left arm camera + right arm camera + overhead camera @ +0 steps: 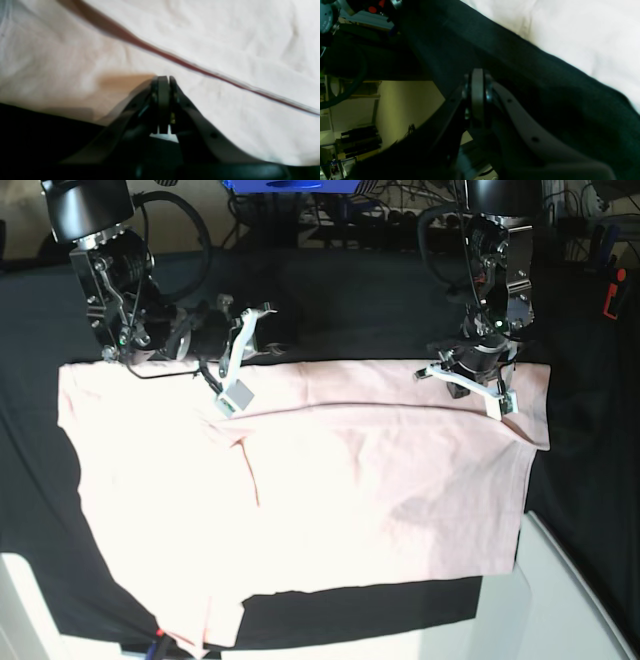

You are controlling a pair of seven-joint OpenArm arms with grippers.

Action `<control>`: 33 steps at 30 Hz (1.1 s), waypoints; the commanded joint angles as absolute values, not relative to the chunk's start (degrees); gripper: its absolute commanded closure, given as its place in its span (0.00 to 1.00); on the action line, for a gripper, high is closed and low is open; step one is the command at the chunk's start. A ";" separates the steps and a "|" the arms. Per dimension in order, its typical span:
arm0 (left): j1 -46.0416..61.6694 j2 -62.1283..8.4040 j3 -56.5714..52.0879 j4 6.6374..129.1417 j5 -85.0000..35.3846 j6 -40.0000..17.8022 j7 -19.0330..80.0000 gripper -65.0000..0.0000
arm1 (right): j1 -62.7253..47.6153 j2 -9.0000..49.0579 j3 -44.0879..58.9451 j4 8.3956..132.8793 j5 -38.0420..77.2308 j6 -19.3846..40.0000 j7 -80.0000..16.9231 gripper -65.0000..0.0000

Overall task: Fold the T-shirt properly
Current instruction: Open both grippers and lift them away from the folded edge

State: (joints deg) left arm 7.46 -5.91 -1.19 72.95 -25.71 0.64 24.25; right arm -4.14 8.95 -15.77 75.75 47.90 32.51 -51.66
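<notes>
The pale pink T-shirt [350, 500] lies spread flat on the black table cloth, with a long fold line across its upper part. In the left wrist view my left gripper [164, 77] is shut. Its tips rest just above the T-shirt [225, 37], near the diagonal fold edge, with no fabric showing between the pads. In the base view this arm is over the shirt's top right corner. My right gripper [477, 71] is shut over black cloth, with nothing between its pads, and the T-shirt [582, 32] lies beyond it. In the base view this arm sits at the shirt's top edge, left of middle.
The black table cloth [350, 310] covers the table around the shirt, and a strip of it shows below the hem [360, 605]. White surfaces [580, 600] border the front corners. Cables and a blue box [290, 185] sit at the back, with a red clamp [610, 292] at far right.
</notes>
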 commanded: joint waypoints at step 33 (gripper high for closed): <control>-9.98 -4.70 -1.45 60.00 -25.98 0.40 22.81 1.00 | -3.74 9.27 -15.52 76.70 49.10 33.01 -50.68 0.99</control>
State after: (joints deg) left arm -8.75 -4.34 -1.37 59.29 -25.76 0.67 23.90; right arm -4.47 9.17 -15.77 75.88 47.75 32.49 -51.51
